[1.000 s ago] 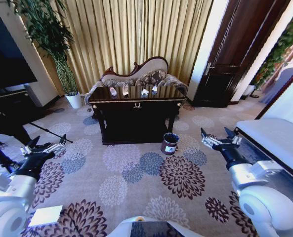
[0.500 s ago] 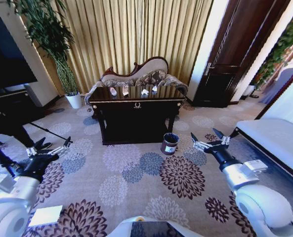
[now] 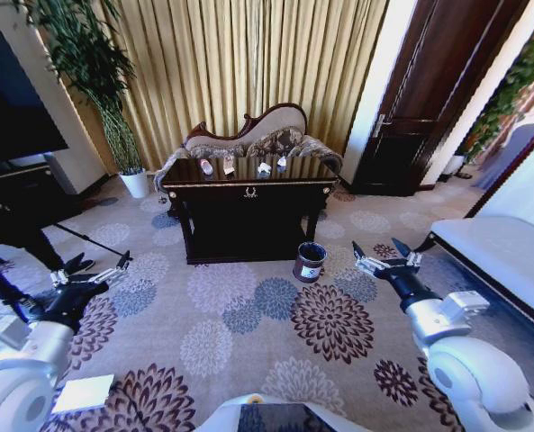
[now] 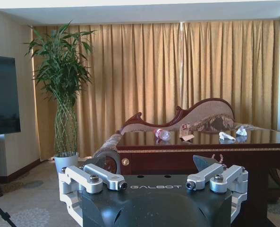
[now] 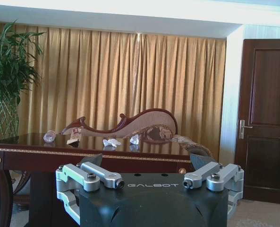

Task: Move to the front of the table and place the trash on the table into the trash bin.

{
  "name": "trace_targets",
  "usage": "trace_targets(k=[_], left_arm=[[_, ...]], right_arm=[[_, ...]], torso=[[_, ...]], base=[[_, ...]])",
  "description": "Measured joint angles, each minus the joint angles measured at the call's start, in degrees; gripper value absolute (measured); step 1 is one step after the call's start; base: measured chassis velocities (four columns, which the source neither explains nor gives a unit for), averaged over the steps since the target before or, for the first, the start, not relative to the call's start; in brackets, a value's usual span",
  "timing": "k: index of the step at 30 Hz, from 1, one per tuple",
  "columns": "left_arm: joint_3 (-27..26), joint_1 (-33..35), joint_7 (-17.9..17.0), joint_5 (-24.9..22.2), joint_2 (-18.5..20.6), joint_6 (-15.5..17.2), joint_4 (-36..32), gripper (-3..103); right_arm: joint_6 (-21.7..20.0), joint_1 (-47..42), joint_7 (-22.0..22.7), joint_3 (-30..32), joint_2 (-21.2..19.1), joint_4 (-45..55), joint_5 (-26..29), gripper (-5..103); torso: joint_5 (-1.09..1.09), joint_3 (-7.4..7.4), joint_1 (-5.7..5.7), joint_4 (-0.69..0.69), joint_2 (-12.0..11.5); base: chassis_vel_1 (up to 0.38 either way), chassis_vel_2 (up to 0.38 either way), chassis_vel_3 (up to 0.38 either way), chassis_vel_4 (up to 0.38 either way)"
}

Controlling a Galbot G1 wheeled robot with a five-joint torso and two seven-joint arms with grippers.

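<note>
Standing well back from the work on a floral carpet [image 3: 248,315], the robot faces the dark glossy table [image 3: 248,193], which sits across the room in front of a carved sofa [image 3: 248,135] and gold curtains [image 3: 248,54]. On the tabletop the trash lies in a loose row near the middle: a clear plastic bottle [image 3: 206,166] with a red cap lies on its side toward the left, a crumpled beige wrapper [image 3: 229,166] is just beside it, and two pieces of white tissue [image 3: 264,167] sit farther right, apart from each other. The trash bin [image 3: 310,261], a small dark cylinder bearing a white label, stands upright on the carpet near the table's front right leg, not touching it. The left hand [image 3: 94,271] is held above table-top height at the robot's left side, well apart from the table, fingers spread open and holding nothing. The right hand [image 3: 386,263] is held above table-top height on the right, fingers likewise apart and empty, to the right of the bin with a gap between them. Seen from the left wrist, the bottle [image 4: 162,134], wrapper [image 4: 187,137] and tissue [image 4: 226,136] rest on the reflective top beyond the open fingers [image 4: 102,177]. A potted plant [image 3: 113,117] in a white pot stands left of the table, and a dark door [image 3: 420,99] is at the right.
</note>
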Motion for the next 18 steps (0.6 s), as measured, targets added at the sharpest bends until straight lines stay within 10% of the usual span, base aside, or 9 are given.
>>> trace_targets(k=[18], left_arm=[[-0.04,0.36,-0.02,0.46,-0.15,-1.75,0.02,100]], right_arm=[[0.74,-0.19,-1.68,-0.29,-0.02,0.01,-1.13,100]], torso=[[-0.01,0.02,0.05,0.01,-0.03]], base=[[-0.167,0.157,0.16,-0.148]])
